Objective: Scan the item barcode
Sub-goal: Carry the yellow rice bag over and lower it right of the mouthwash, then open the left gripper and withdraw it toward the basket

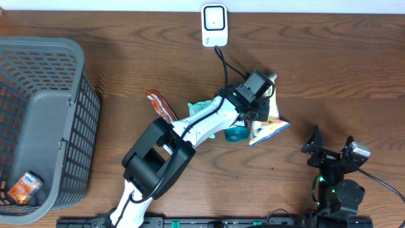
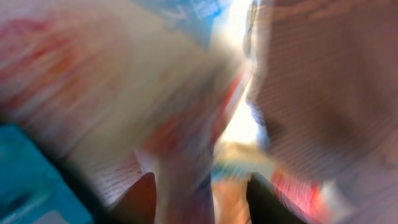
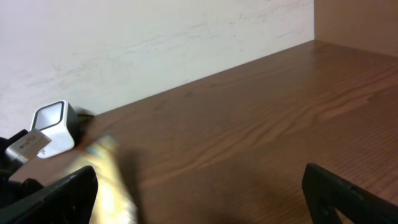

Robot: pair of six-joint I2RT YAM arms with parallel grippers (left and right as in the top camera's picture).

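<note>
— Below the scanner (image 1: 214, 25), where's the snack bag (image 1: 272, 126)?
— On the desk (image 1: 316, 63), under my left claw (image 1: 258, 113); grip too blurred to tell. Right claw (image 1: 332, 151) gapes wide, empty, parked aside, likely clearing the scan lane.

Left arm (image 1: 190, 130) stretches out long and diagonal from its base, wrist bent over, left tool (image 1: 256, 107) pointing down. Its fingers (image 2: 142, 200) stand apart, but heavy blur hides any grip. Well off to that tool's right, the right arm (image 1: 338, 190) sits folded low, right tool (image 1: 332, 142) spread wide.
</note>
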